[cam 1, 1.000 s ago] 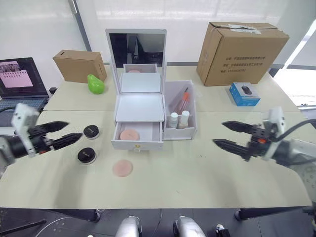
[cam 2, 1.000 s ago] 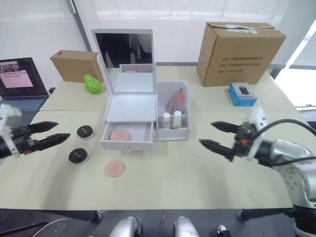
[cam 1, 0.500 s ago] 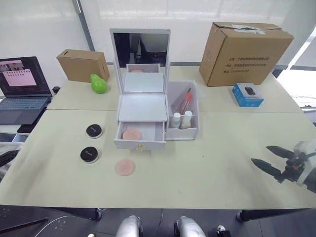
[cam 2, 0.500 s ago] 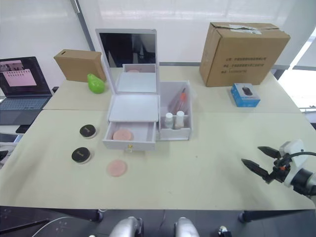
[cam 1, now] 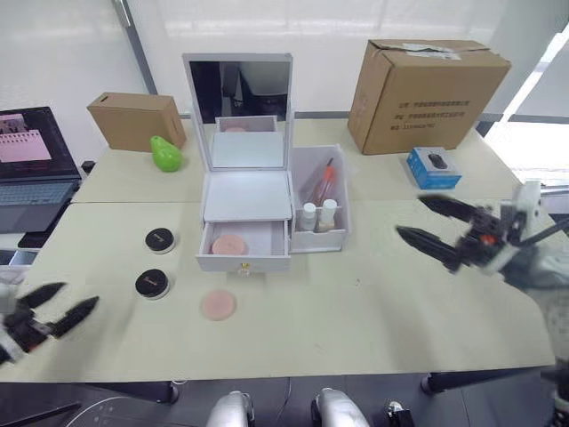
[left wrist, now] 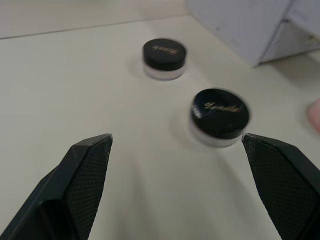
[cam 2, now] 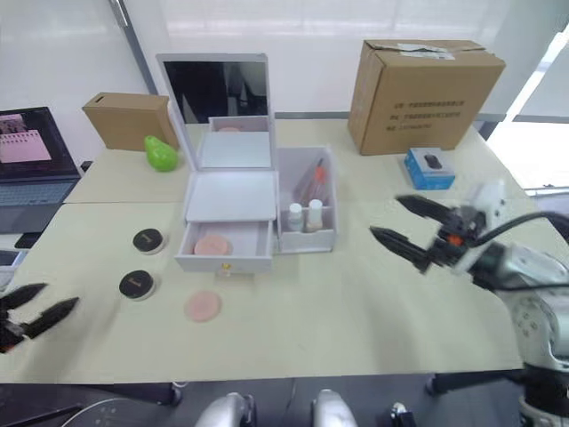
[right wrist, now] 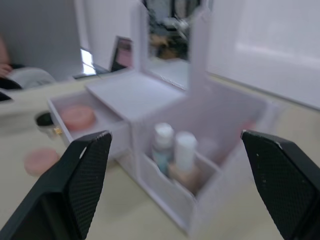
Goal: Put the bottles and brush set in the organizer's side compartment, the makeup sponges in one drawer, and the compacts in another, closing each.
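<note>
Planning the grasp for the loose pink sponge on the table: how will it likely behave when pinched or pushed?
The makeup sponge lies flat and thin on the table, so fingers may struggle to get under it. It looks soft and light, likely to squash or slide rather than roll.

Left gripper (cam 1: 55, 308) sits low at the table's near edge, fingers (left wrist: 82, 172) spread wide with nothing between them. Right gripper (cam 1: 433, 226) hangs higher, arm reaching inward, fingers (right wrist: 85, 172) splayed wide too, nothing between them either.
</note>
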Controlling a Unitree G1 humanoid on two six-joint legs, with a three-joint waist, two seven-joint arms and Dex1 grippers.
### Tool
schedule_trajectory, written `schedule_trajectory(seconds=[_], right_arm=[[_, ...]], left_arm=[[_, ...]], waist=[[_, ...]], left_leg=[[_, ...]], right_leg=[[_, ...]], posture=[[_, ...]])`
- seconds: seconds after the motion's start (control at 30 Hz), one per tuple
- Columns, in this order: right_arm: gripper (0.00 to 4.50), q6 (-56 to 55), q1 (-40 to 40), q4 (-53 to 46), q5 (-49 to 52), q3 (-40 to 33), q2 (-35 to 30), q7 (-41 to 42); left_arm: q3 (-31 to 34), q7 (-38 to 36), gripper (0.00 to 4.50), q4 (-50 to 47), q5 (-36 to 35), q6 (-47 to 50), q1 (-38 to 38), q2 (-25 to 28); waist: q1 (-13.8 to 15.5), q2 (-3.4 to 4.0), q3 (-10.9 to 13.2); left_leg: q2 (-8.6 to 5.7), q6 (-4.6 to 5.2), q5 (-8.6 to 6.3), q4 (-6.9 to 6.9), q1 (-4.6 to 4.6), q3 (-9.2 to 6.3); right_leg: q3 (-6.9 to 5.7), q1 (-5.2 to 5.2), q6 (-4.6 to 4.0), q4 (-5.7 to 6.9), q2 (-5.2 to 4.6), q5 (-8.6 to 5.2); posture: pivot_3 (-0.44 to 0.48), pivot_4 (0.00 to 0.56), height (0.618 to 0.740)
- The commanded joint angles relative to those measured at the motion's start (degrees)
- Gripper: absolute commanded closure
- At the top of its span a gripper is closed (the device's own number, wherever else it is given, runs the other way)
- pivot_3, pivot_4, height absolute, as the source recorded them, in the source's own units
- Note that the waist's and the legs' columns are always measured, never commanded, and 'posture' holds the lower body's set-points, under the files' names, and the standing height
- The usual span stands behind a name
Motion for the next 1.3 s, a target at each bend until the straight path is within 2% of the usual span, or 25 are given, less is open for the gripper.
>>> schedule_trajectory(seconds=[0.03,0.23,0.43,0.7,0.8,1.0,1.17,1.3], right_arm=[[0.00,1.00,-4.72,-1.09,1.86,4.24,1.57,1.91],[0.00,0.07,-10.37,2.10,1.24,8.20,5.17,5.27],[0.00,-0.44,-12.11,3.69,0.59,9.32,6.08,7.55],[0.00,-0.05,-12.61,2.39,1.11,8.79,6.10,7.78],[0.00,-0.19,-12.92,2.36,0.94,8.90,6.39,7.55],[0.00,-0.38,-12.64,2.09,0.19,9.04,6.63,6.71],[0.00,0.29,-12.17,0.95,0.55,8.59,6.30,5.95],[0.00,0.45,-11.90,0.61,0.53,8.40,5.96,5.48]], left_arm=[[0.24,5.32,0.05,-11.92,-1.75,2.89,3.74,-3.21],[-7.28,10.77,0.05,-23.36,1.87,3.51,7.72,-8.07],[-15.29,13.30,0.05,-26.17,6.34,2.14,7.39,-9.82],[-24.42,14.90,0.05,-23.07,15.70,-0.32,3.22,-7.87],[-29.25,14.72,0.05,-20.59,19.16,-0.69,-0.70,-7.01],[-37.95,16.42,0.05,-15.69,23.88,0.29,-9.51,-8.82],[-40.18,17.71,0.05,-14.06,25.41,2.43,-11.71,-9.25],[-39.43,17.40,0.05,-15.41,24.36,3.56,-11.59,-9.23]], waist=[[0.58,-0.02,-0.03],[1.35,-0.01,-0.03],[1.13,0.03,-0.04],[1.03,0.07,-0.05],[1.02,0.08,-0.06],[0.98,0.10,-0.06],[0.87,0.12,-0.07],[0.88,0.12,-0.07]], left_leg=[[-0.03,0.00,0.00,0.00,0.03,0.00],[-0.14,0.01,0.01,0.13,-0.05,0.03],[-0.14,0.02,0.01,0.14,-0.04,0.03],[-0.15,0.02,0.01,0.12,-0.03,0.02],[-0.16,0.02,0.01,0.13,-0.04,0.02],[-0.17,0.02,0.01,0.13,-0.05,0.01],[-0.15,0.02,0.01,0.11,-0.04,-0.02],[-0.15,0.02,0.01,0.09,-0.03,-0.03]], right_leg=[[-0.03,0.03,-0.01,-0.02,0.00,0.00],[0.03,0.03,0.03,-0.04,-0.02,-0.04],[0.04,0.01,-0.02,-0.03,0.04,-0.06],[0.07,-0.01,-0.03,-0.04,0.09,-0.06],[0.07,-0.02,-0.03,-0.03,0.08,-0.06],[0.07,-0.01,-0.01,-0.03,0.09,-0.05],[0.08,-0.03,-0.01,0.00,0.14,-0.05],[0.08,-0.02,0.00,0.00,0.13,-0.05]], posture=[[0.000,0.150,0.740],[0.000,0.150,0.740],[0.000,0.150,0.740],[0.000,0.150,0.740],[0.000,0.150,0.740],[0.000,0.150,0.740],[0.000,0.150,0.740],[0.000,0.150,0.740]])
